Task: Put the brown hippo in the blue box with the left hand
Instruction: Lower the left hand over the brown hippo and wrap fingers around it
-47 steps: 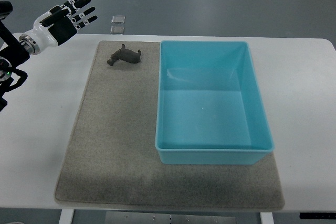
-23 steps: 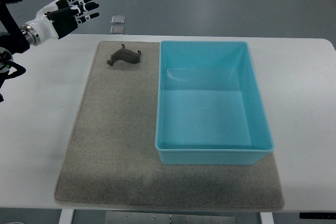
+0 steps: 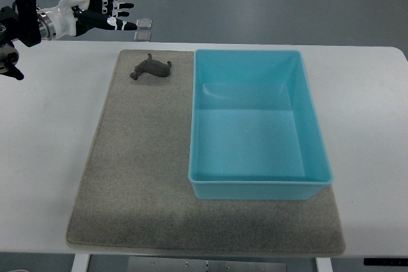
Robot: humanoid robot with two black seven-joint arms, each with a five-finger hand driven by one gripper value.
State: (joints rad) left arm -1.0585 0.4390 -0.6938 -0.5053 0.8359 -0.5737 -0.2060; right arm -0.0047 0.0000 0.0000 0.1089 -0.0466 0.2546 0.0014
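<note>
The brown hippo (image 3: 151, 67) lies on the grey mat (image 3: 140, 157) near its far left corner, just left of the blue box (image 3: 257, 123). The box stands open-topped with nothing inside. My left hand (image 3: 107, 9) hovers beyond the table's far edge, up and to the left of the hippo, fingers spread and holding nothing. Its arm comes in from the upper left. The right arm does not show.
The white table (image 3: 51, 157) carries the mat and the box. A small pale square object (image 3: 144, 23) lies on the floor beyond the table, close to my left fingertips.
My left hand has swung rightward, from left of the mat to a spot above and behind the hippo. The hippo and box have not moved.
</note>
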